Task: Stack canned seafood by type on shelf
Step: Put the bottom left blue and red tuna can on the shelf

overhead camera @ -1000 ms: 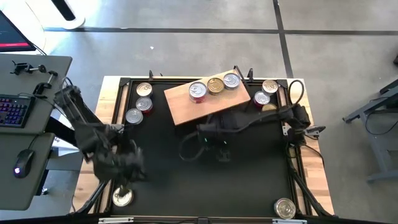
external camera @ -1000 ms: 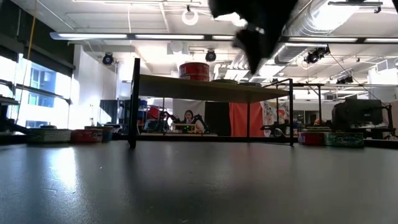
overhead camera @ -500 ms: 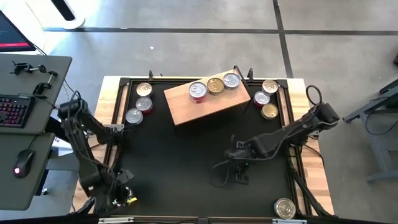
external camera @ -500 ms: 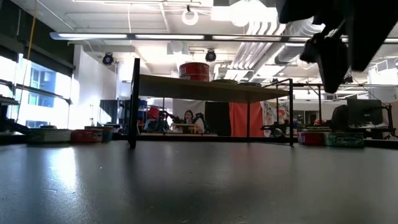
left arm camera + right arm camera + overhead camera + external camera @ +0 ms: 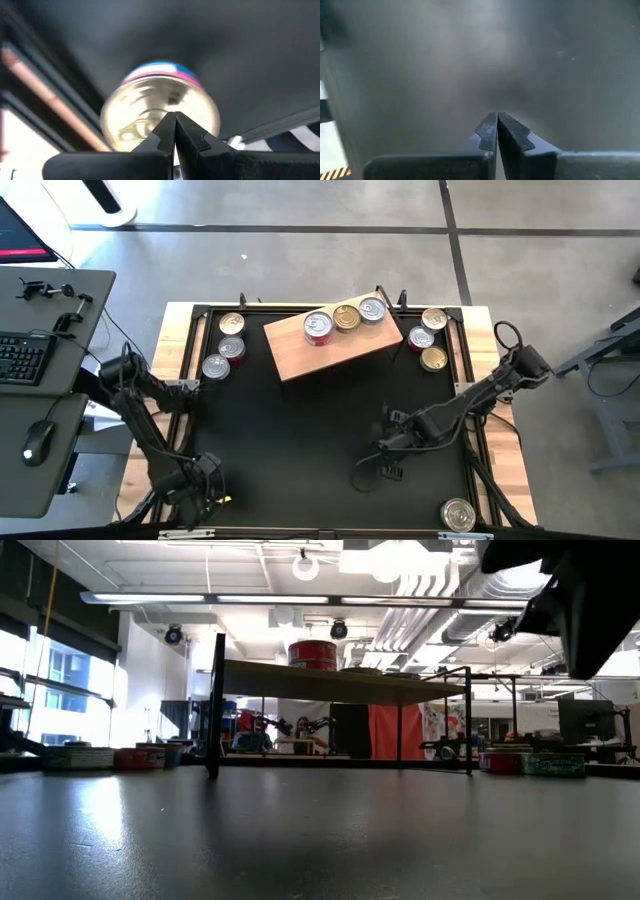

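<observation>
- The left gripper [image 5: 175, 131] is low at the near left corner of the black table [image 5: 300, 430]. Its two dark fingers [image 5: 162, 131] are pressed tight together and hold nothing.
- Right past the tips of those fingers sits one can [image 5: 159, 112] with a shiny gold lid and a pink and blue side. The tips are in front of the lid, but I cannot tell if they touch it.
- The right gripper [image 5: 497, 131] hangs over the bare black table, toward the near right part. Its fingers [image 5: 512, 132] are pressed together too, with nothing between them.
- Only plain dark table shows ahead of the right fingers.
- The shelf [image 5: 325, 345] is a light-brown wooden board on thin black legs, set a bit crooked, well away from both grippers at the far side of the table.
- Three cans stand in a row on the far edge of the shelf: a red-sided can [image 5: 318, 326], a gold can [image 5: 346, 318] and a silver can [image 5: 372, 309].
- Three more cans [image 5: 226, 345] sit on the table just left of the shelf, and three others [image 5: 429, 337] sit just right of it.
- One lone can [image 5: 458, 514] rests at the near right corner, not far from the right fingers but apart from them.
</observation>
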`<state>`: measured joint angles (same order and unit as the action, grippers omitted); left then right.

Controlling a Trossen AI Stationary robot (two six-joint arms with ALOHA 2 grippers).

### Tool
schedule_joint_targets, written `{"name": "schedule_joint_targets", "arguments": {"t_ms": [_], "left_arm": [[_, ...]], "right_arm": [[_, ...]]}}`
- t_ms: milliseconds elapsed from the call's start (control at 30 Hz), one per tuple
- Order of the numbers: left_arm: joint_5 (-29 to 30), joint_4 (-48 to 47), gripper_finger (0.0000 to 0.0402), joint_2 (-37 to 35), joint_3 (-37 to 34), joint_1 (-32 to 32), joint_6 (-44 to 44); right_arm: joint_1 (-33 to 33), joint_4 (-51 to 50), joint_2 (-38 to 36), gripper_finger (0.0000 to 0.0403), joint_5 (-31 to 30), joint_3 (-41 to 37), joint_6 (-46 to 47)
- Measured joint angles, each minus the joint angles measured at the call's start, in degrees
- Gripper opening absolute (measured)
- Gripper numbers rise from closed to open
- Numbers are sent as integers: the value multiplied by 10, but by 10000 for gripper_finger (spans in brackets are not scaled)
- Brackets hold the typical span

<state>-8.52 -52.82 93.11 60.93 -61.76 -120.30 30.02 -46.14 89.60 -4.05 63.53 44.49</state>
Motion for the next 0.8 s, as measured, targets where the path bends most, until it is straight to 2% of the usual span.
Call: {"name": "schedule_joint_targets", "arguments": {"t_ms": [200, 333, 400, 533, 700, 800], "left_arm": [[29, 30, 0, 28, 3, 16, 47], [-1, 40, 0, 54, 5, 18, 154], [2, 37, 0, 55, 5, 18, 212], [40, 37, 0, 53, 5, 35, 325], [146, 24, 0, 68, -7, 101, 444], [163, 57, 0, 61, 2, 150, 515]], "right_arm": [[13, -29, -28, 1, -32, 0, 21], [13, -37, -41, 2, -44, 0, 22], [11, -39, -44, 1, -48, 0, 20], [4, -39, -48, 0, -49, 0, 18], [4, -27, -59, 0, -67, 0, 18], [4, -23, -72, 0, -71, 0, 29]]}}
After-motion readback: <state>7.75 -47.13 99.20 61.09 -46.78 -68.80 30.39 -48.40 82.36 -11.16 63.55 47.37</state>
